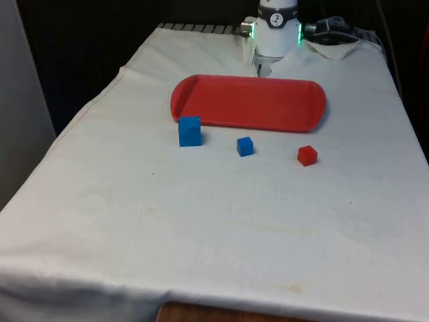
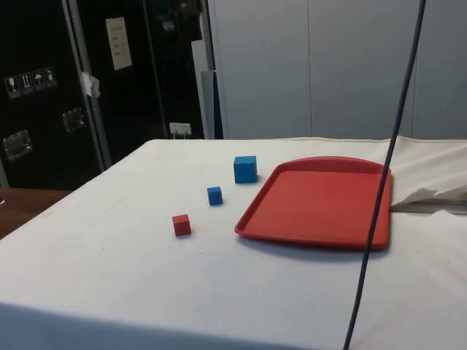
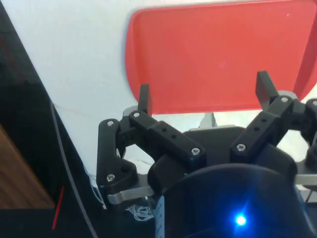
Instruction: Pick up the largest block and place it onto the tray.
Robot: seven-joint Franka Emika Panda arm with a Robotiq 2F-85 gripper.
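While the hand hangs spread and empty above the red tray, the largest blue block sits on the counter just beside the tray's edge, at the front view's left.

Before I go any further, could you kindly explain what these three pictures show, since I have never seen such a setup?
It is one robot arm at a cloth-covered table. One picture looks across the table, one from its side, one from the wrist. The gripper, its fingers spread open and holding nothing, hangs above a red tray. In front of the tray lie three blocks, none touching: a large blue block, a small blue block and a small red block. The large one is meant for the tray.
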